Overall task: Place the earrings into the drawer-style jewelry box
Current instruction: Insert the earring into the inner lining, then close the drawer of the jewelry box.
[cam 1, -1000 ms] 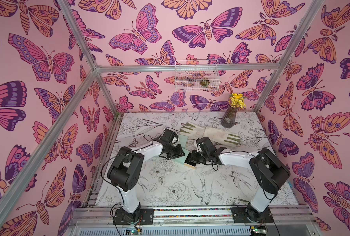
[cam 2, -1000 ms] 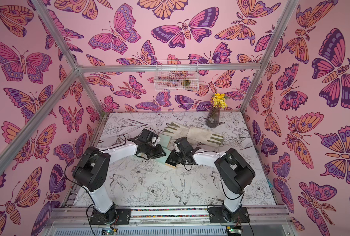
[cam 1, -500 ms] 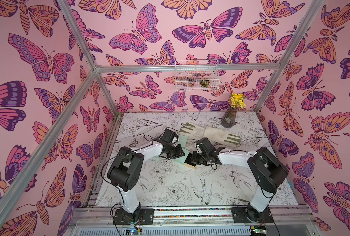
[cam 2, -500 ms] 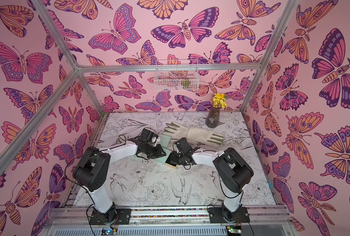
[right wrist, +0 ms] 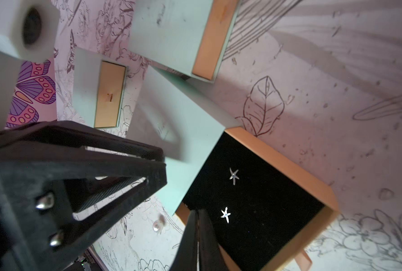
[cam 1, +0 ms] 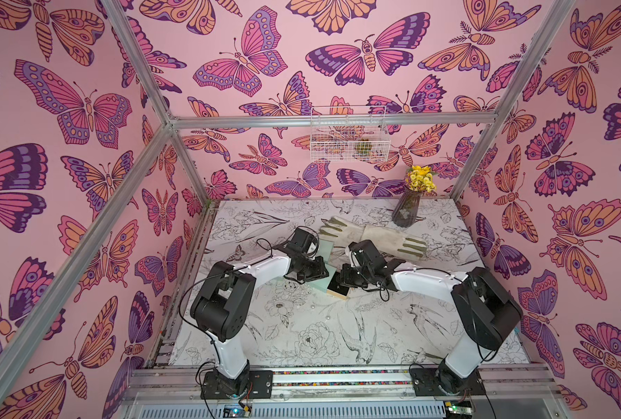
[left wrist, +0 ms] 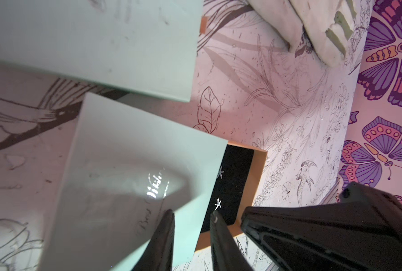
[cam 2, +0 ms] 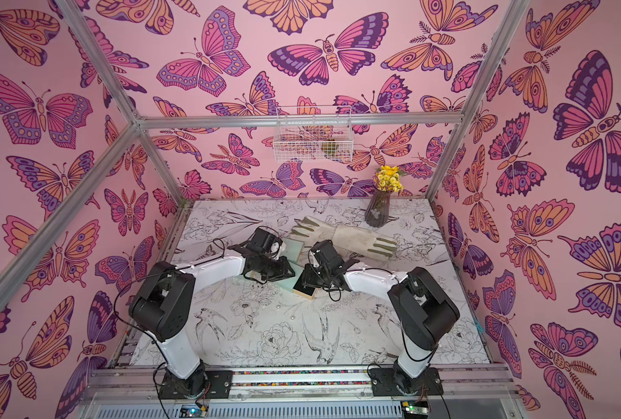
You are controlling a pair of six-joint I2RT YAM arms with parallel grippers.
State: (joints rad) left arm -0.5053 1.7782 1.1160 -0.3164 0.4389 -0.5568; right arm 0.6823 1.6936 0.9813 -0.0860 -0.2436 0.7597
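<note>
**Item:** earrings [right wrist: 233, 176], two star studs.

**Location:** both lie loose on the black lining of the drawer [right wrist: 289, 171]. The drawer is pulled out of its mint sleeve [right wrist: 179, 122] on the worktop [right wrist: 336, 93].

**Right tool** [right wrist: 196, 211]: fingers pressed together and empty, tip at the drawer's rim just beside the nearer stud [right wrist: 226, 214].

**Left tool** [left wrist: 192, 212]: fingers a little apart, astride the sleeve's mouth. You cannot tell whether they bear on it.

**Hazards, by your judgement:**
- A careless sweep of the right tool flicks the nearer stud out.
- If you push the drawer with the sleeve unheld, the whole box slides.
- A skewed push jams the drawer.
- A jolt sends both studs skating.
</note>
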